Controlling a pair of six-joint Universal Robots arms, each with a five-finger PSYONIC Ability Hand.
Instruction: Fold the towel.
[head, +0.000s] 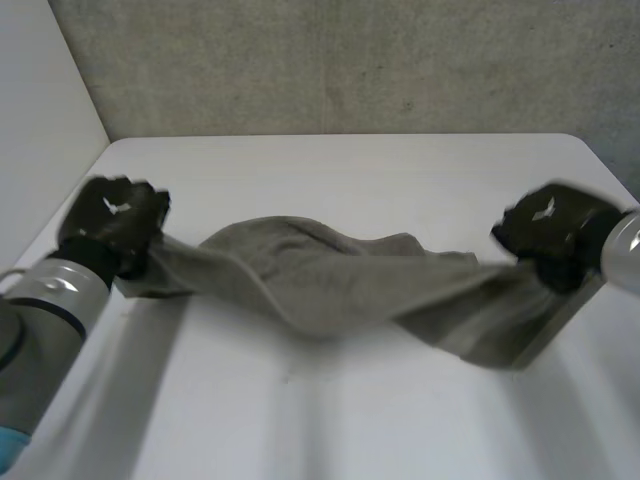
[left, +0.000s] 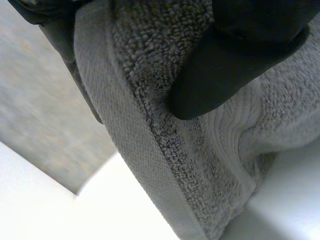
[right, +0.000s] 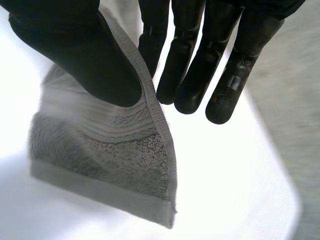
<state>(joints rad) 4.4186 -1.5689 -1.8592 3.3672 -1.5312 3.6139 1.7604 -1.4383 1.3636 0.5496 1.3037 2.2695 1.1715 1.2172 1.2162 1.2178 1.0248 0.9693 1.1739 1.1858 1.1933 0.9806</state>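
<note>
Our left hand (head: 112, 222) and right hand (head: 550, 230) fingers (right: 187, 75) pinched opposite ends of the sagging grey terry towel (head: 330, 275); we needed even tension.

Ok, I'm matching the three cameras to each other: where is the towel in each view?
Head view: the towel hangs stretched between the left hand and the right hand, sagging mid-span.
Left wrist view: its hemmed edge runs under the left hand's thumb.
Right wrist view: one corner hangs below the right hand's thumb, pinched against the fingers.
Shared landmark: the white table beneath it.
</note>
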